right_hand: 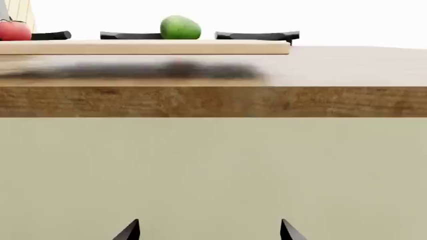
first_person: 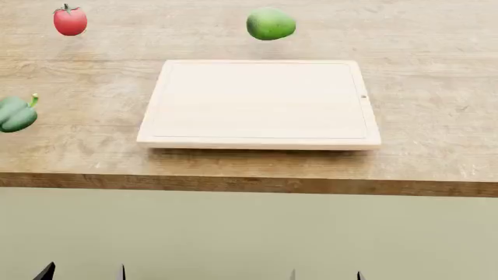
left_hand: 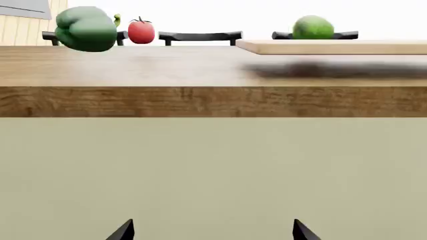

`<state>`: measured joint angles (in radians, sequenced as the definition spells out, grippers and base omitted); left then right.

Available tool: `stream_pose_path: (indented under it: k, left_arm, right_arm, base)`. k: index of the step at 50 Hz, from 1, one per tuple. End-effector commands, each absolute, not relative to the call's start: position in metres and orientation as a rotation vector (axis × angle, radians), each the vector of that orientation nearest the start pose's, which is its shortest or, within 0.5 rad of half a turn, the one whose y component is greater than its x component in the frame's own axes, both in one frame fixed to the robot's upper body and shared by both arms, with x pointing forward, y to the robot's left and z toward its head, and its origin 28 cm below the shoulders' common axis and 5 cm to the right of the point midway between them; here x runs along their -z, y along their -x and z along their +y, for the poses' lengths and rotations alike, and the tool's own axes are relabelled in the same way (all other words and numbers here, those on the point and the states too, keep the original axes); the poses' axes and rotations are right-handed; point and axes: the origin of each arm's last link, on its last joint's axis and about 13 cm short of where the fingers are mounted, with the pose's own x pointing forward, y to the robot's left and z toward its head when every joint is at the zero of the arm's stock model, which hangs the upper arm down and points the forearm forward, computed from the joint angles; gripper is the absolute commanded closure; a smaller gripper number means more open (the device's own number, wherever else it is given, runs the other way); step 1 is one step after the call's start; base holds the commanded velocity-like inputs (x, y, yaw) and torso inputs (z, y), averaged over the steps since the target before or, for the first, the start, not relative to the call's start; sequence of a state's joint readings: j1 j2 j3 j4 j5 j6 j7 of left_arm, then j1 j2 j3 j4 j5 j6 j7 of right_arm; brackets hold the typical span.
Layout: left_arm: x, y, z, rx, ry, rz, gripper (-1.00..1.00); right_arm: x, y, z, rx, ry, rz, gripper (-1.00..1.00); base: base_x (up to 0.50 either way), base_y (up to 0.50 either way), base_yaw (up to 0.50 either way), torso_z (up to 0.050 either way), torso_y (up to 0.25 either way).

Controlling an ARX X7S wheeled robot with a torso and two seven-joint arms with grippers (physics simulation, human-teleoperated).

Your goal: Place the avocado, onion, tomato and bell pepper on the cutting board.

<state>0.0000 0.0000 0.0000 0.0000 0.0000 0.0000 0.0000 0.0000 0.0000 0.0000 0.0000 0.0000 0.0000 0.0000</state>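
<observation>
Nothing is placed yet: the pale rectangular wooden cutting board [first_person: 259,105] lies bare, the smooth green avocado [first_person: 271,24], glossy red tomato [first_person: 70,20] and lobed dark-green bell pepper [first_person: 17,113] sit on the brown wooden table [first_person: 435,87] around it, no onion shows, and the left gripper [first_person: 83,272] and right gripper [first_person: 325,275] hang below the table edge, both spread and empty.

the wooden table [left_hand: 200,75] is being viewed edge-on, with its front edge running across the picture above a plain beige surface. the bell pepper [left_hand: 85,29] is being seen resting on the tabletop, with the tomato [left_hand: 141,31] just beside and behind it. the cutting board [left_hand: 333,47] is being shown lying flat, well apart from both, with the avocado [left_hand: 313,27] visible beyond it. dark chair backs [left_hand: 200,36] are being seen behind the table. two dark fingertips [left_hand: 123,231] of the left gripper [left_hand: 213,231] are being held apart, with nothing between them.
</observation>
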Motion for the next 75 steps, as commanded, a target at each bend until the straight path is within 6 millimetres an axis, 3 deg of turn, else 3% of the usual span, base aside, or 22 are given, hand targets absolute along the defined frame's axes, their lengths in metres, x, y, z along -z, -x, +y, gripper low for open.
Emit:
stream_pose_path:
  k: [1,37,75]
  left_arm:
    - [-0.013,-0.2105,0.2054,0.0,-0.011,0.0,-1.0]
    - [-0.015,-0.208,0.2056,0.003,-0.001,0.017,-1.0]
    - [-0.017,-0.2064,0.2052,0.001,0.004,0.006,-1.0]
  right_arm:
    - [-0.0128,-0.2104,-0.0963,0.0,0.0,0.0,-1.0]
    - [-0.0151,-0.2077,-0.0958,0.001,0.001,0.006,-1.0]
    - [-0.0157,-0.2067,-0.0964,0.002,0.0,0.005,-1.0]
  base:
    - [0.0,0.0,0.0,0.0,0.0]
    - [0.0,0.0,0.0,0.01,0.0]
    - [0.0,0.0,0.0,0.047,0.0]
